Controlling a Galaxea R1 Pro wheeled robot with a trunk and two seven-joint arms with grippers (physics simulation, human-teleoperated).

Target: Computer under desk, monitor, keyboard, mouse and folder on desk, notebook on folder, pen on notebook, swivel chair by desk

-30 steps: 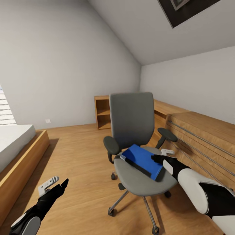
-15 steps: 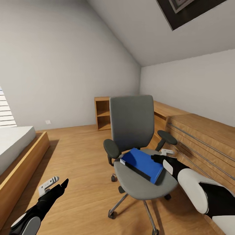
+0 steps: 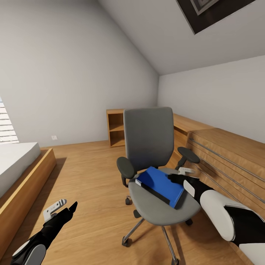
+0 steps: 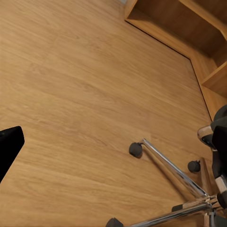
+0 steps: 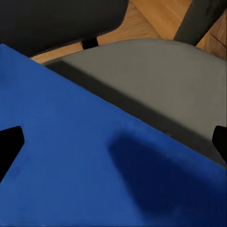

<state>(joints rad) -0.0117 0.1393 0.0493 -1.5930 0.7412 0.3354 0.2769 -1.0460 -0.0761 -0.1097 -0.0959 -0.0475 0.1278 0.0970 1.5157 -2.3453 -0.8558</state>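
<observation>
A grey padded swivel chair point(image 3: 149, 147) with black armrests and a chrome star base on castors stands on the light wooden plank floor point(image 3: 92, 173) at the middle of the head view, its back upright and facing the camera. On its seat lies a flat bright blue folder point(image 3: 161, 183) — tilted, its long side running from about 10 o'clock to 4 o'clock, its near dark edge raised a little above the cushion.

The right gripper point(image 3: 181, 175), black-fingered on a white and black arm, sits at the folder's 3 o'clock edge, just beside the chair's right armrest; whether it touches the folder cannot be told from the head view. In the right wrist view the blue cover point(image 5: 94, 161) lies close under the camera with a soft shadow on it, and the two dark fingertips point(image 5: 9, 144) show at opposite edges of the picture — the jaws stand wide, with nothing between them.

The left gripper point(image 3: 63, 207) hangs low at 7 o'clock of the chair, well apart from it, over bare floor; its fingers are spread and empty. The left wrist view looks down on the floor boards point(image 4: 85, 94) and the chair's chrome legs point(image 4: 172, 168).

Behind the chair, at 12 o'clock, an open light-wood shelf unit point(image 3: 116, 128) stands against the wall, and a long low wooden cabinet point(image 3: 228, 154) runs along at 3 o'clock. A wood-framed bed point(image 3: 18, 173) lies at 9 o'clock.
</observation>
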